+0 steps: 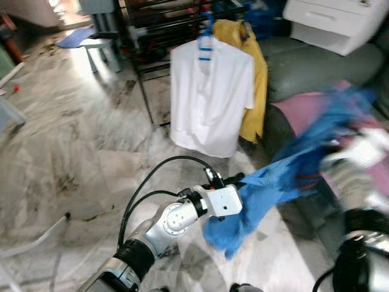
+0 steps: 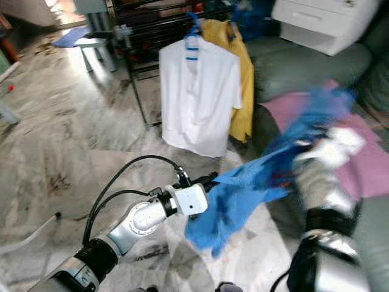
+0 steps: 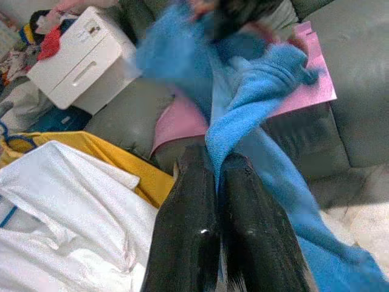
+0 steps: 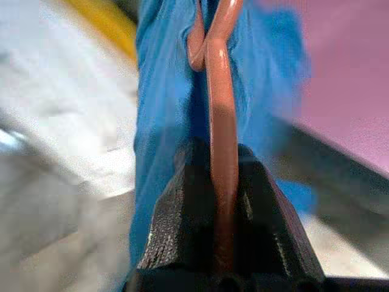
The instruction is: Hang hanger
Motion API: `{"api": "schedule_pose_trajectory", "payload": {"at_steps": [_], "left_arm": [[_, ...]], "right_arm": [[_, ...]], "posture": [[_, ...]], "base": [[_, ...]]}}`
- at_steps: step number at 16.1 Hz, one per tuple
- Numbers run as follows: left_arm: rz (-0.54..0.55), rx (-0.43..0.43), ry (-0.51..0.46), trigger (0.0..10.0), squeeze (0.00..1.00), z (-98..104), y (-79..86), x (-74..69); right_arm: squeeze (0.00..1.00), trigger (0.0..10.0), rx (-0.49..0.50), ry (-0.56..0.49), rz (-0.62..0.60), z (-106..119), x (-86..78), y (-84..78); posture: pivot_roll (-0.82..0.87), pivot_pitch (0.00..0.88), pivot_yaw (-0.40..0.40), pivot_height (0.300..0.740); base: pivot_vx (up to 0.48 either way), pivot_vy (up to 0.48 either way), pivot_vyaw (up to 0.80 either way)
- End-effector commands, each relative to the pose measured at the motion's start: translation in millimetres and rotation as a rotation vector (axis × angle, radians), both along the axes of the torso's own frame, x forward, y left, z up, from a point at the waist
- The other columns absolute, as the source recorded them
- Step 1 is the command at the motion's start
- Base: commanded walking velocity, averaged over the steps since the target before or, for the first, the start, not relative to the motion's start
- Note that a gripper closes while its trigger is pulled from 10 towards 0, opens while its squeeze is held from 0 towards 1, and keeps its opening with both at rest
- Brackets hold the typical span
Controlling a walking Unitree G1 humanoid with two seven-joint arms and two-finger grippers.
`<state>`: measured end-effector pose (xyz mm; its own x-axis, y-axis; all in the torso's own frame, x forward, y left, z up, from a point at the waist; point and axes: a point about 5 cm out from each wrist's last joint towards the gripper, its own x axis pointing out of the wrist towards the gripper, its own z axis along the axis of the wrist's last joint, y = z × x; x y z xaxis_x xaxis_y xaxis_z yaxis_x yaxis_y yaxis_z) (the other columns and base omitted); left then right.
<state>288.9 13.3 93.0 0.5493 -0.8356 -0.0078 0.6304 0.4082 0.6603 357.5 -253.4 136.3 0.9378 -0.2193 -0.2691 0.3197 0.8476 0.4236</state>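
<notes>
From the left eye view, the left hand (image 1: 238, 180) reaches forward from its silver arm, its black fingers pinched together on the edge of a blue shirt (image 1: 276, 182) that sags between the two arms and hangs down toward the marble floor (image 1: 73, 140). The right hand (image 1: 358, 155) is blurred at the right, raised over the sofa (image 1: 307, 70) with the other end of the shirt at it. Behind, a white shirt (image 1: 209, 100) hangs on a blue hanger (image 1: 206, 36) from a dark rack (image 1: 155, 36), with a yellow garment (image 1: 255, 79) just beside it. A pink cloth (image 1: 301, 109) lies on the sofa, and a white drawer unit (image 1: 337, 21) sits at the top right.

The right eye view gives the same scene: the left hand (image 2: 206, 179) clamped on the blue shirt (image 2: 249, 188), the blurred right hand (image 2: 322, 155) above the pink cloth (image 2: 364, 164).

In the left wrist view, the two black fingers (image 3: 188, 231) lie pressed together with the blue shirt (image 3: 243, 121) nipped between their tips; the fabric runs up over the pink cloth (image 3: 304, 91) on the grey sofa (image 3: 358, 73).

In the right wrist view, the right hand (image 4: 223, 243) is closed on an orange-brown hanger (image 4: 222, 121), whose stem runs up from between the fingers to a curved hook, against the blue shirt (image 4: 164, 121).
</notes>
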Motion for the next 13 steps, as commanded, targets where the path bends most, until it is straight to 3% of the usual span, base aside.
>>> {"api": "schedule_pose_trajectory", "payload": {"at_steps": [1, 2, 3, 5, 7, 8, 9, 11, 13], "left_arm": [[0.006, 0.012, -0.009, 10.0, 0.0, -1, 3.4, 1.3], [0.012, 0.009, -0.009, 10.0, 0.0, -1, 3.5, 1.5], [0.015, 0.004, -0.007, 10.0, 0.0, -1, 2.3, 0.6], [0.001, -0.004, -0.009, 10.0, 0.0, -1, 0.8, -2.0], [-0.008, -0.026, 0.025, 10.0, 0.0, -3, -1.0, -4.3], [-0.017, -0.048, 0.053, 10.0, 0.95, -4, -2.7, -6.3], [-0.037, -0.069, 0.092, 10.0, 1.0, -4, -4.9, -7.9], [-0.096, -0.088, 0.188, 10.0, 1.0, -7, -9.1, -13.4], [-0.169, -0.042, 0.264, 10.0, 1.0, -13, -8.9, -19.5]], "right_arm": [[0.0, 10.0, -0.023, -0.186, -0.089, 37, 4.6, -11.4], [0.0, 10.0, -0.028, -0.09, -0.163, 24, 2.0, -19.9], [0.0, 10.0, -0.109, -0.029, -0.098, 12, 0.3, -10.1], [0.0, 10.0, -0.121, -0.099, -0.114, 21, -0.3, -9.9], [0.0, 10.0, -0.231, -0.161, -0.086, 34, 3.4, -9.0], [0.0, 10.0, -0.308, -0.194, -0.03, 42, 7.8, -1.3], [0.0, 10.0, -0.322, -0.207, -0.007, 45, 10.3, 3.8], [0.0, 10.0, -0.341, -0.219, 0.033, 45, 12.0, 13.4], [0.0, 10.0, -0.379, -0.221, 0.09, 37, 11.9, 23.7]], "posture": [[-0.17, 0.103, 0.068, 0.74], [-0.17, 0.101, 0.07, 0.74], [-0.17, 0.102, 0.069, 0.74], [-0.16, 0.103, 0.069, 0.74], [-0.16, 0.103, 0.069, 0.74], [-0.16, 0.103, 0.069, 0.74], [-0.16, 0.101, 0.068, 0.74], [-0.16, 0.099, 0.064, 0.74], [-0.15, 0.099, 0.064, 0.74]], "base": [[0.0, 0.0, 0.0], [0.0, 0.0, 0.0], [0.0, 0.0, 0.0], [0.0, 0.0, 0.0], [0.0, 0.0, 0.0], [0.0, 0.0, 0.0], [0.0, 0.0, 0.0], [0.0, 0.0, 0.0], [0.0, 0.0, 0.0]]}}
